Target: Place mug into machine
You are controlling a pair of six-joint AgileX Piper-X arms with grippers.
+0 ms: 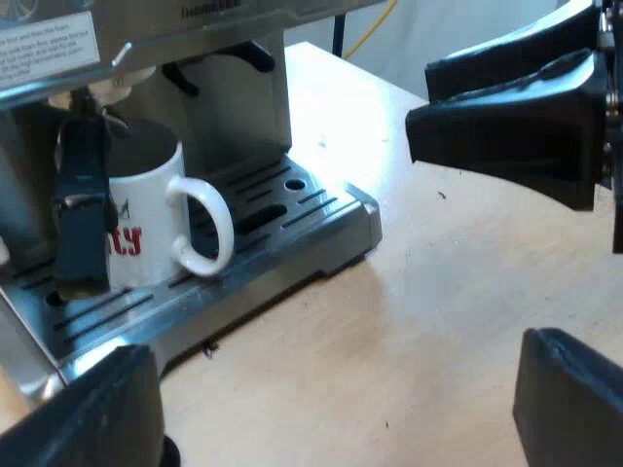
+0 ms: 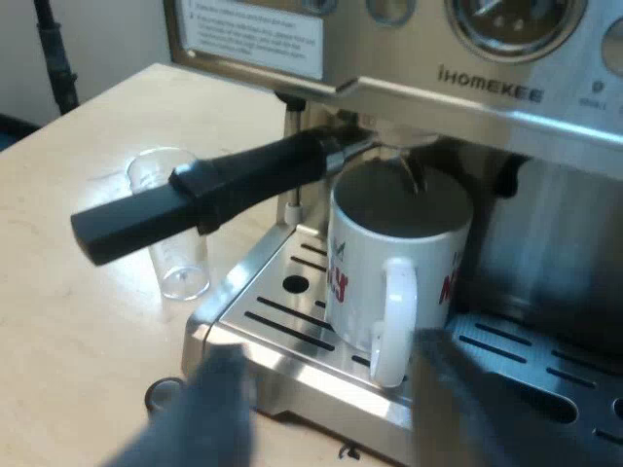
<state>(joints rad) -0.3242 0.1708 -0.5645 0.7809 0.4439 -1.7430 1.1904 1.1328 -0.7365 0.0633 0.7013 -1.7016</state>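
Observation:
A white mug (image 1: 146,219) with red lettering stands upright on the espresso machine's drip tray (image 1: 292,209), under the brew head. The metal holder is locked in above the mug (image 2: 399,263), and its dark handle (image 2: 204,195) sticks out past the tray's edge. My right gripper (image 2: 331,350) is open just before the mug's handle (image 2: 389,326), its fingers apart from it and holding nothing. My left gripper (image 1: 336,355) is open over the bare table, off the tray's corner. The right arm's gripper (image 1: 506,126) hangs above the table near it.
A clear measuring glass (image 2: 175,229) stands on the wooden table beside the drip tray (image 2: 292,321), below the holder's handle. The machine's front panel (image 2: 458,58) with its gauge overhangs the mug.

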